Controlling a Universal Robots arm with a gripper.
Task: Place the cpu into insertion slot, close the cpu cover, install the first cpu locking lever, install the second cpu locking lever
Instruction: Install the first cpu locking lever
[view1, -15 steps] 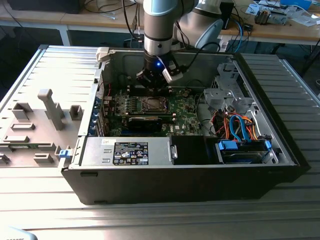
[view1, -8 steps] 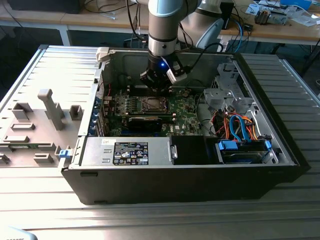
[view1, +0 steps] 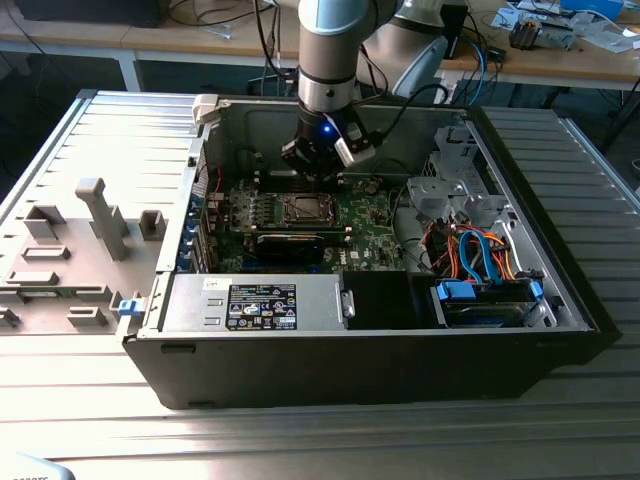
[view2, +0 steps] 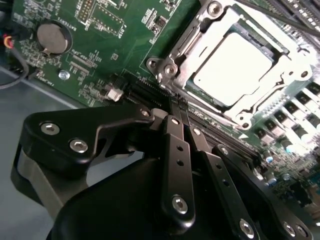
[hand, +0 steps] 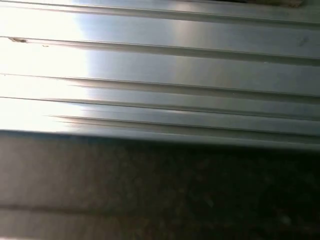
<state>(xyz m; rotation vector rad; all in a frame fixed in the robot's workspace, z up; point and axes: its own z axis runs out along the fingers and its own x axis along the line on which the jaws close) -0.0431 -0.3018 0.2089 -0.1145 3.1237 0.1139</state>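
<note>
The cpu (view2: 232, 67), a pale silvery square chip, lies in the insertion slot (view1: 305, 209) on the green motherboard inside the open computer case. The silver cpu cover (view2: 182, 47) frames the chip and looks lowered around it. I cannot make out how the locking levers stand. My gripper (view2: 182, 121) hangs just above the board, beside the socket. Its black fingers (view2: 175, 150) are shut together with nothing between them. In the exterior view the gripper (view1: 315, 178) sits just behind the socket.
A long black card (view1: 290, 243) lies just in front of the socket. A grey power supply (view1: 260, 303) fills the case's front left. Blue and orange cables (view1: 480, 255) crowd the exterior view's right. A coin battery (view2: 52, 37) sits on the board. Ribbed metal (hand: 160, 75) shows in the first wrist view.
</note>
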